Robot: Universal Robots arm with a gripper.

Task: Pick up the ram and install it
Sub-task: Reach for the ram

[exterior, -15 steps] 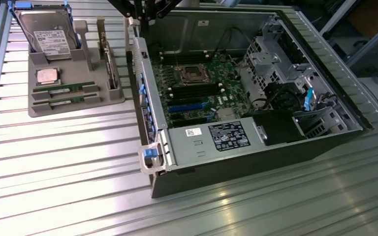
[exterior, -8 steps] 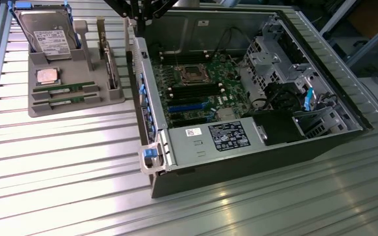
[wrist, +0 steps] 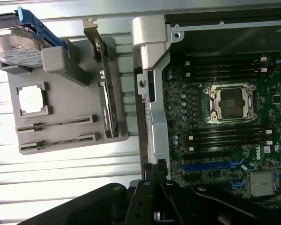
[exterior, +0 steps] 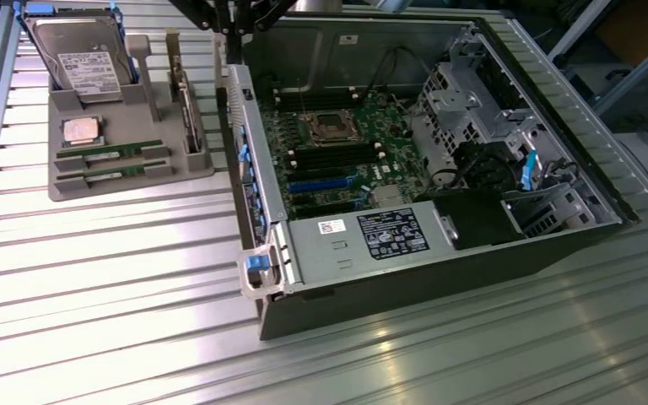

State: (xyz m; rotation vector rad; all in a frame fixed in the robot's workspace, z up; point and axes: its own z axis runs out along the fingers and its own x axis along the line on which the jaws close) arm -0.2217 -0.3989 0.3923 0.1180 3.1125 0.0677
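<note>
Reference for this entry is the grey tray (exterior: 132, 187), which rests on the slatted metal table (exterior: 99, 278).

Tool: your gripper (wrist: 155, 187) hangs high up, off the tray's long side that faces the computer case (exterior: 414, 283). In the exterior view it sits above the case wall running alongside the tray. Its jaws are pressed together and pinch nothing. It touches nothing on the tray.

Task part: you will find the ram stick (exterior: 110, 152) standing on its long edge in a slot at the tray's end opposite the hard drive (exterior: 82, 51). The second ram stick (exterior: 110, 175) stands parallel in the next slot, closer to that end's outer edge. Both are well apart from the gripper.

Other tray contents:
- The hard drive stands upright in its blue carrier at one end of the tray.
- The square silver processor chip (exterior: 82, 131) lies in a recess of the tray between the hard drive and the ram sticks.
- The expansion card (exterior: 192, 110) stands on edge along the tray's case-facing side.

The case lies open just beside the tray, with the motherboard (exterior: 336, 164) exposed and its processor socket (exterior: 332, 126) visible.
</note>
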